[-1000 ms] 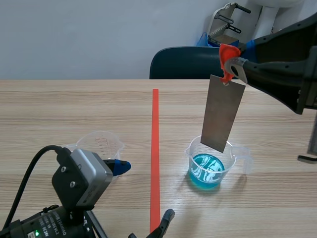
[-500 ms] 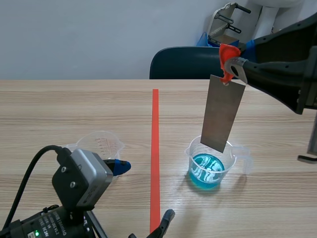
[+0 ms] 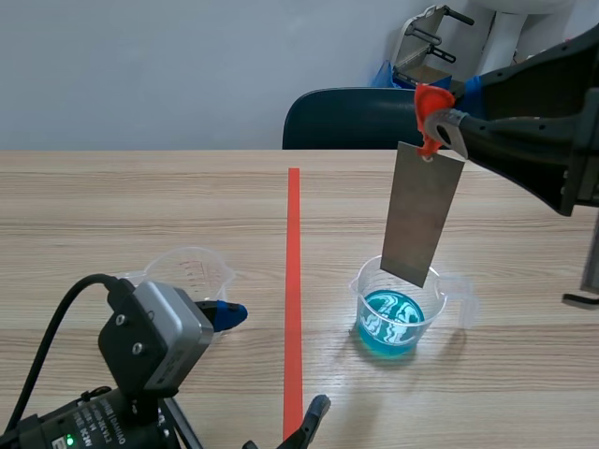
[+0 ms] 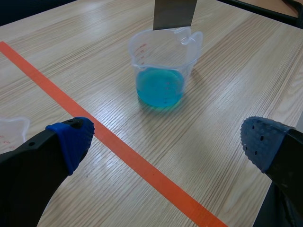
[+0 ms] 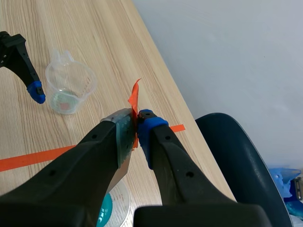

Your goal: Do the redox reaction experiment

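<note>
Grey metal plate (image 3: 421,217) hangs from your right gripper (image 5: 137,125), jaws pinched shut on the orange tab (image 3: 429,101) at its top edge, with nothing else in them. The plate is tilted, its lower corner just above the far rim of the beaker of blue liquid (image 3: 401,309). I cannot tell whether that corner is inside the mouth yet. The beaker sits on the worktop (image 3: 140,206) right of the tape line (image 3: 293,281), nearer the near edge than the far one.

Your left gripper (image 4: 168,139) is wide open and holds nothing, low over the near edge, with the empty beaker (image 3: 192,276) just beside it.

Risks, as I judge them:
- if you lower off-centre, the corner lands on the rim; the plastic beaker looks light, so it would tip and spill
- the plate looks wide against the mouth, so a slanted entry could wedge it or drag the beaker
- you hold only a thin tab, so a quick move may swing the plate or slip it loose into a splash
- nothing braces the beaker, as the left arm is well apart from it
</note>
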### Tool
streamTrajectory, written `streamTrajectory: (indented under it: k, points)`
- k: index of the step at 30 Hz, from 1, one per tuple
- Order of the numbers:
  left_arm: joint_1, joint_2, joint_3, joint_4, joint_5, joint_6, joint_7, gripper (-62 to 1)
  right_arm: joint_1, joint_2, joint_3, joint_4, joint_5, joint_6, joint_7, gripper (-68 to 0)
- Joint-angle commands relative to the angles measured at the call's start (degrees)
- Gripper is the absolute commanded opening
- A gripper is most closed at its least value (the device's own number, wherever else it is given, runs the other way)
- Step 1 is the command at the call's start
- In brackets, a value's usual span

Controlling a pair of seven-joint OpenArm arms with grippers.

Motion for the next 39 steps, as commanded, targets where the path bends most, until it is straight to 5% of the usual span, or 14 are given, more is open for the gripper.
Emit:
streamTrajectory:
  k: [1,24,39]
  points:
    - [0.13,0.74,-0.09,0.92,0.04,-0.35,-0.98,1.4,0.68,0.09,0.46,1.01,0.61,-0.37,1.05,-66.7]
    - [0.13,0.76,-0.09,0.92,0.02,-0.35,-0.98,1.4,0.68,-0.24,-0.96,-1.40,-2.56,0.28,5.20,-66.7]
    - [0.13,0.76,-0.09,0.92,0.02,-0.35,-0.81,1.4,7.10,-5.95,-8.41,-10.99,-11.32,1.60,9.60,-66.7]
